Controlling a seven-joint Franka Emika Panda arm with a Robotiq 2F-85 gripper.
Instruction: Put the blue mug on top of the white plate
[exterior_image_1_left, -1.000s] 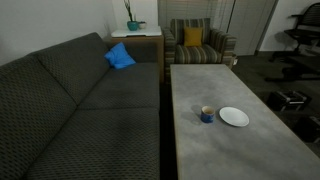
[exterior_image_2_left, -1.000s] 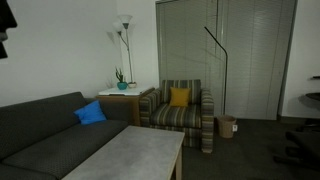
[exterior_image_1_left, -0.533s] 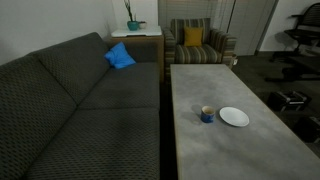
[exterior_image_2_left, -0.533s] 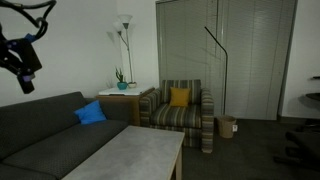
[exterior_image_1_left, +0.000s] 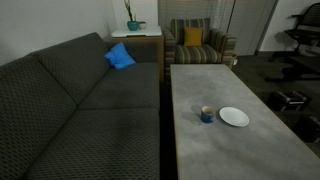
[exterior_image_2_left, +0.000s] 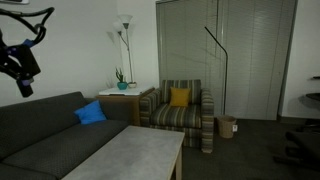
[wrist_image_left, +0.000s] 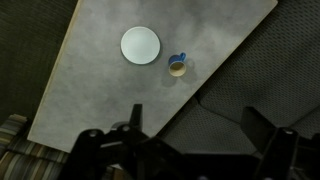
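**Desk:** Two things on the tabletop (exterior_image_1_left: 232, 150), is that right?

**Operator:** Yes. I see the blue mug (exterior_image_1_left: 206, 114) and the white plate (exterior_image_1_left: 234, 117) side by side on the grey top in an exterior view. They are near each other but not touching. The mug stands upright on the bare surface, on the sofa side of the plate, and nothing lies on the plate.

**Desk:** And from the wrist?

**Operator:** I'm looking down from high up. The plate (wrist_image_left: 140, 45) and the mug (wrist_image_left: 177, 66) are both small in the picture, with a strip of tabletop (wrist_image_left: 95, 95) between them. The mug's pale inside faces up at me. The dark sofa (wrist_image_left: 265, 75) fills the corner beside the table edge.

**Desk:** How is the hand?

**Operator:** The hand (wrist_image_left: 190, 122) holds nothing. Its jaws stand wide apart at the bottom of my wrist view. In an exterior view the hand (exterior_image_2_left: 24, 80) hangs in the air well above the sofa (exterior_image_2_left: 45, 125), away from the blue cushion (exterior_image_2_left: 90, 113) and the striped armchair (exterior_image_2_left: 180, 112)
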